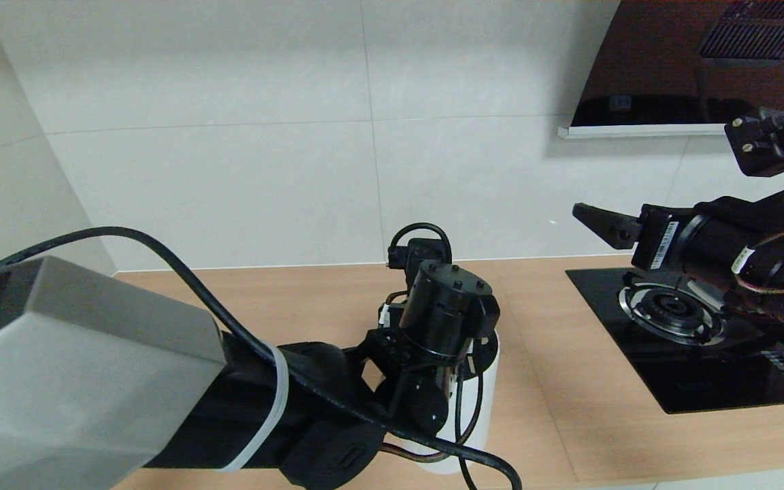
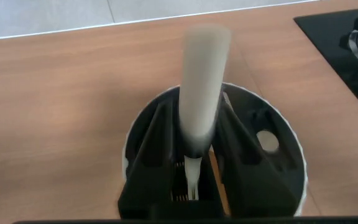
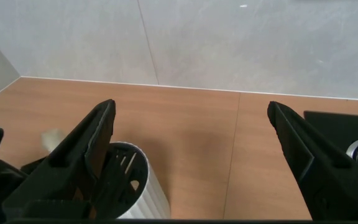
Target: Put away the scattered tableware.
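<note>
Your left gripper (image 2: 194, 106) releases a white-handled utensil (image 2: 201, 74) upright, its lower end inside the white cylindrical holder (image 2: 291, 146). Next, likely: lift the gripper straight out. Your right gripper (image 3: 190, 109) hangs spread by the black gas hob.

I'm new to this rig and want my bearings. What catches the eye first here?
The left gripper is letting go of a white-handled utensil between its fingers, just over the white utensil holder on the wooden counter. Off to the right, the right gripper hangs open in the air by the black gas hob.
</note>
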